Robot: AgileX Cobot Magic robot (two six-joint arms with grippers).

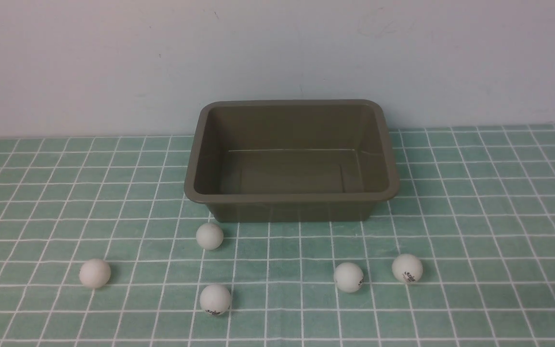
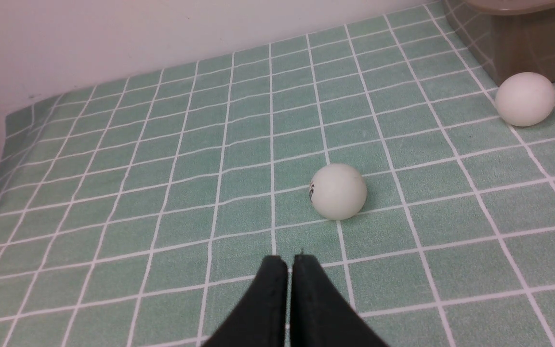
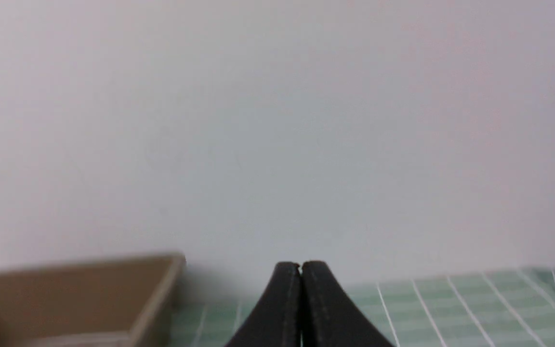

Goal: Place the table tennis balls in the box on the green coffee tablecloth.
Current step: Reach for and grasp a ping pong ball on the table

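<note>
Currently both sets of jaws are clenched, tips pressed together, nothing between them.

Left jaws: tilted down, low over the green coffee tablecloth [image 2: 162, 193]. A logo-marked ball [image 2: 338, 191] lies just ahead of my tips, a little off the line they point along, not touching. Farther on, a plain ball [image 2: 525, 99] sits just beside a corner of the box [image 2: 523, 43].

Right jaws: held nearly level, aimed at the pale wall [image 3: 277, 120]. The box lies ahead to one side of the tips, gridded cloth to the other.

Front view: all five table tennis balls rest on the cloth, on my side of the box [image 1: 292, 209] and outside it. Three on my left: near-box ball [image 1: 209, 236] close to the front wall, outermost ball [image 1: 95, 273], closest ball [image 1: 215, 299]. Two on my right, near each other: inner ball [image 1: 349, 277], outer ball [image 1: 407, 268] with its logo showing. The box stands upright near the wall.
</note>
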